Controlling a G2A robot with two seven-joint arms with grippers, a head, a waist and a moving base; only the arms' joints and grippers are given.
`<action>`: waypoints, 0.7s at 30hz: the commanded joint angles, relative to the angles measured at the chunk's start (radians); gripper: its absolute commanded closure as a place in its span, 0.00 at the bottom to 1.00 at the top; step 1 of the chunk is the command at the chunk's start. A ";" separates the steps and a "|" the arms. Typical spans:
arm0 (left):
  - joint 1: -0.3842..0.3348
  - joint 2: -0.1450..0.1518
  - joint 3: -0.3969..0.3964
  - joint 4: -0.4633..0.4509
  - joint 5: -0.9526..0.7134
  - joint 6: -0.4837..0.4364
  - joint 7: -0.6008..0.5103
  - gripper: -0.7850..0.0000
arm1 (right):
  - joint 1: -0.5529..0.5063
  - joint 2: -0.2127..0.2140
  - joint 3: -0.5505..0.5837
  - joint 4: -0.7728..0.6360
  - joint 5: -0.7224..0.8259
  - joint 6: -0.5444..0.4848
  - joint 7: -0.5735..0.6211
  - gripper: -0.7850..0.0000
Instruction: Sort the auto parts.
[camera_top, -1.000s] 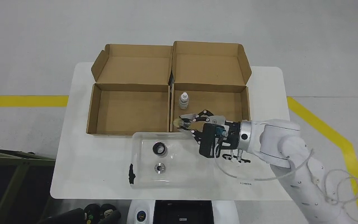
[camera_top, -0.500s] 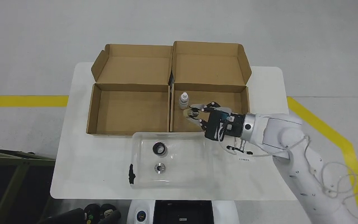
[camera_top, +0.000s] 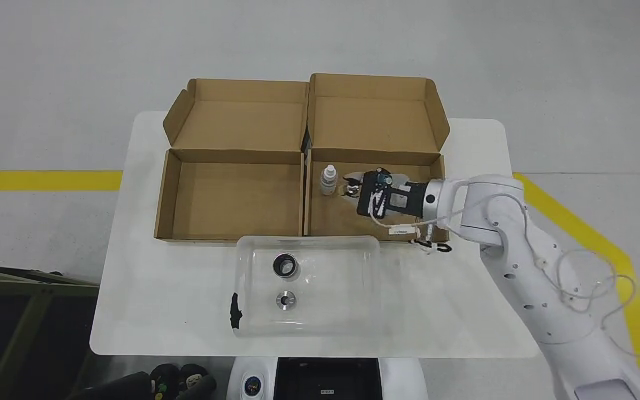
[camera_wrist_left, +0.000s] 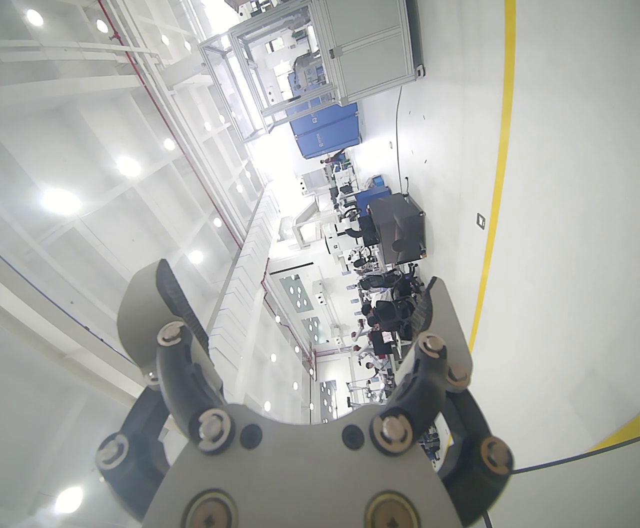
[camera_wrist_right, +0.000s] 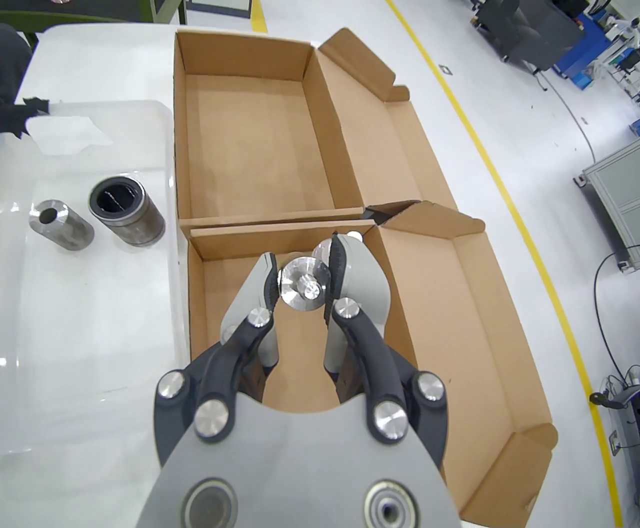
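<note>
The right gripper held a round stepped metal part pinched between its fingers, over the right cardboard box. Just beyond the fingertips was a small white-capped bottle. Well apart from the fingers, a linear bearing and a steel sleeve lay in the clear tray. The left gripper had its fingers spread wide.

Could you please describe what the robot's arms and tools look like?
The right arm is glossy white with rounded segments and thin pale cables looping alongside. The right tool and left tool each have grey metal finger shells, black linkages, silver screws and ribbed black pads.
</note>
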 joint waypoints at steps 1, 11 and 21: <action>0.000 0.000 0.000 0.000 0.000 0.000 0.000 0.00 | 0.023 -0.005 -0.021 0.039 0.010 -0.004 0.016 1.00; 0.000 0.000 0.000 0.000 0.000 0.000 0.000 0.00 | 0.125 -0.031 -0.120 0.182 0.012 -0.025 0.068 1.00; 0.000 0.000 0.000 0.000 0.000 0.000 0.000 0.00 | 0.189 -0.061 -0.215 0.324 -0.039 -0.005 0.076 1.00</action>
